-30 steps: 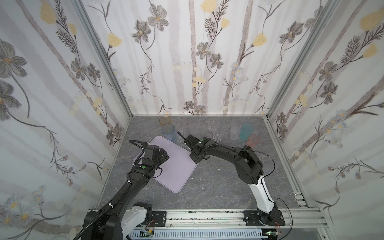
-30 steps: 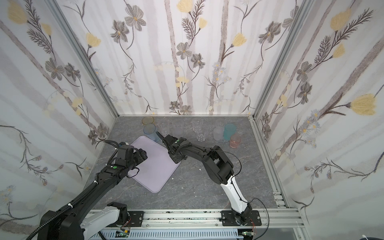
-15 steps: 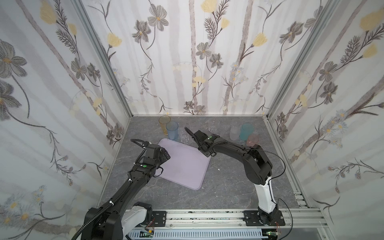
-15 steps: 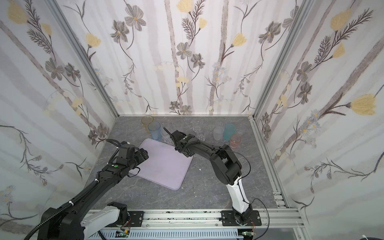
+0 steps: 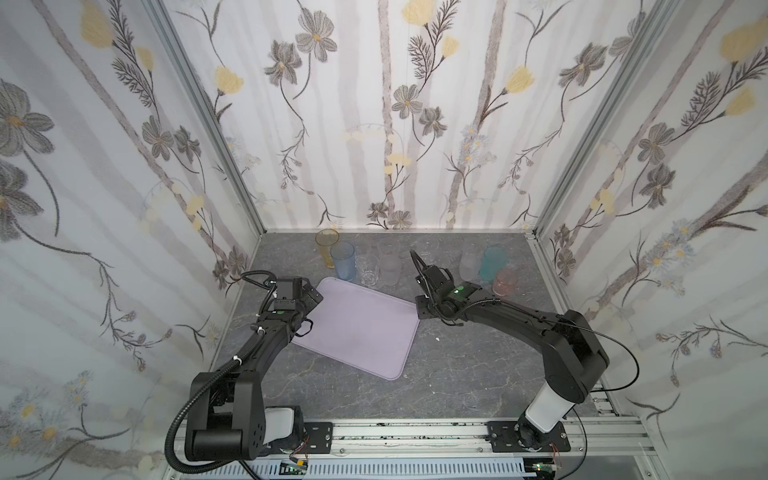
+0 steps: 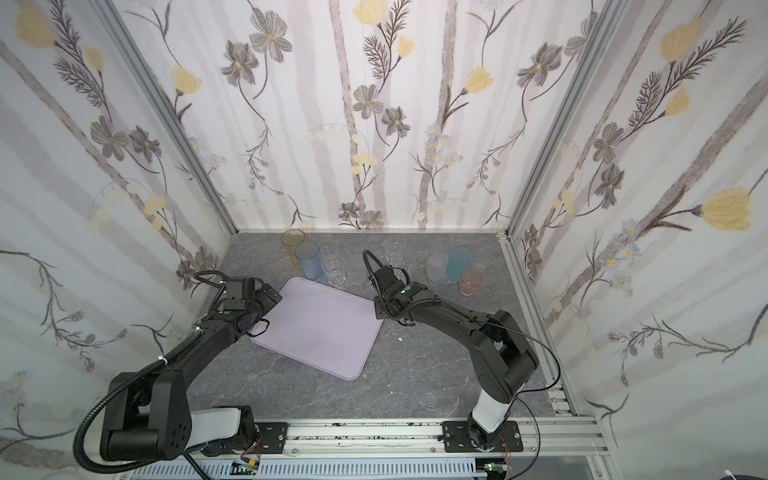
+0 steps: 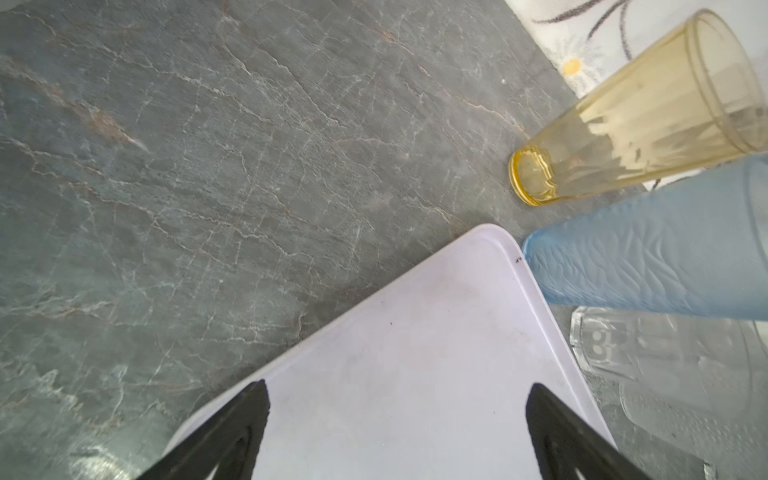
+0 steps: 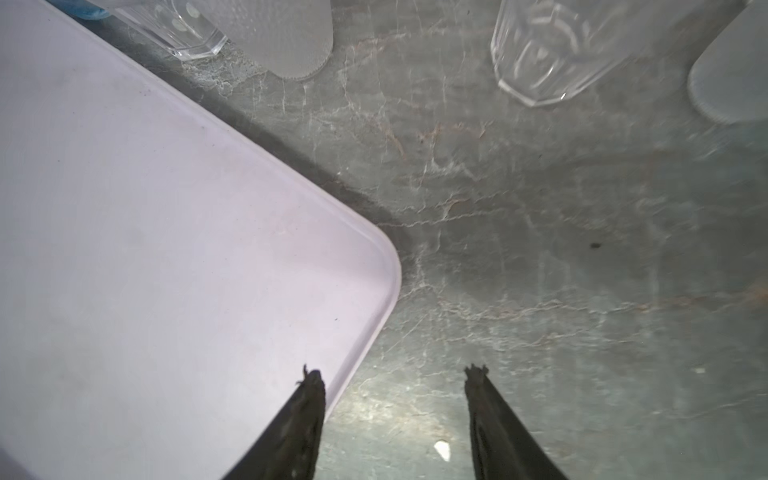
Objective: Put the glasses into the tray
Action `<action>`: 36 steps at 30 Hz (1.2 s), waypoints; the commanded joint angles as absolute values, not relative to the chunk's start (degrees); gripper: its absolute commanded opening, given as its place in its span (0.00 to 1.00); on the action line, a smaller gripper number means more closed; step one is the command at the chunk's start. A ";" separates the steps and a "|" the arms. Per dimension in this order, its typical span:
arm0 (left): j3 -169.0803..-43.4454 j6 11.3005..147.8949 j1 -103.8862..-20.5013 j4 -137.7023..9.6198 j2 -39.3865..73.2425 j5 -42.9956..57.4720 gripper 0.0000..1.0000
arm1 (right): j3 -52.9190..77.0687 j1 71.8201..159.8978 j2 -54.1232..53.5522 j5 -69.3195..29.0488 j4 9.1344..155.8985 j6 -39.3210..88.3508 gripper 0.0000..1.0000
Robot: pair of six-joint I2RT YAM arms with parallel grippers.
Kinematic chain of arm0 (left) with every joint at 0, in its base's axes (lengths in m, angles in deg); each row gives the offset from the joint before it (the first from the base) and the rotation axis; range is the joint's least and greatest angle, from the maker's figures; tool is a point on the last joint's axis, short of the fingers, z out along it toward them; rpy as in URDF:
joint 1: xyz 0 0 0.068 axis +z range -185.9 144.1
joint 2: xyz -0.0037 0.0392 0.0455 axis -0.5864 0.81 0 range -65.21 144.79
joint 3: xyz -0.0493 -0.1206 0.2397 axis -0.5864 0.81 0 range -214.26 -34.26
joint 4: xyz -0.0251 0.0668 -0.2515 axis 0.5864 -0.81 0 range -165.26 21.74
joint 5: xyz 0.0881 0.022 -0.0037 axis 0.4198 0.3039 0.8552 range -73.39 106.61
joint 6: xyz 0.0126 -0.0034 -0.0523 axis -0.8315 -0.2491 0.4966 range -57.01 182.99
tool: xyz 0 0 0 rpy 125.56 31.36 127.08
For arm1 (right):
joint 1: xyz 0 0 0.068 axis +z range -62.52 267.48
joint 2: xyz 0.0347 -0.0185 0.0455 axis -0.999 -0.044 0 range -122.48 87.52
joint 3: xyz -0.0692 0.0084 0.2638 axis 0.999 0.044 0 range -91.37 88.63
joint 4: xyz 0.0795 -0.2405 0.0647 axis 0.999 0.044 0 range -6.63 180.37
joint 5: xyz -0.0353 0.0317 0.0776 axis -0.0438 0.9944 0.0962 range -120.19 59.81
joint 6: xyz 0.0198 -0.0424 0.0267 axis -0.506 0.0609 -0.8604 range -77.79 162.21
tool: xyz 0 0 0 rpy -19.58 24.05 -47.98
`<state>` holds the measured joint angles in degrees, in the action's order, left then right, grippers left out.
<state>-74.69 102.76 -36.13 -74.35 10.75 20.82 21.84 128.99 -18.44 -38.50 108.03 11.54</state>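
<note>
While my left gripper (image 7: 397,388) gapes wide over one corner of the tray (image 5: 357,328) and my right gripper (image 8: 392,372) hangs parted over another, neither holds anything. The tray lies bare, with all the glasses (image 5: 390,269) standing beyond it near the back wall. They look light, stiff, slick and breakable, so I'd pinch the blue glass (image 5: 344,261) across its middle, gently.

The right hand (image 8: 394,376), jaws parted, sits astride the tray (image 8: 166,249) rim near its rounded corner, glasses (image 8: 540,50) beyond.
</note>
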 commanded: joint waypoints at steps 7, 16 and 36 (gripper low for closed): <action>-77.50 103.86 -32.60 -64.66 23.58 16.30 1.00 | 32.67 129.01 -16.42 -23.58 91.13 -5.53 0.64; -77.05 104.44 -32.53 -62.99 29.04 16.41 1.00 | 34.57 128.37 -17.59 -20.89 87.75 -6.92 0.69; -55.95 117.94 -41.33 -61.41 9.47 13.22 0.95 | 31.18 119.87 -22.75 -17.98 88.59 -1.15 0.70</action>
<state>-58.12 112.44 -39.02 -55.27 11.34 15.86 32.93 121.04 -21.71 -17.50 88.69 -3.85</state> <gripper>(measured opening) 0.953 0.696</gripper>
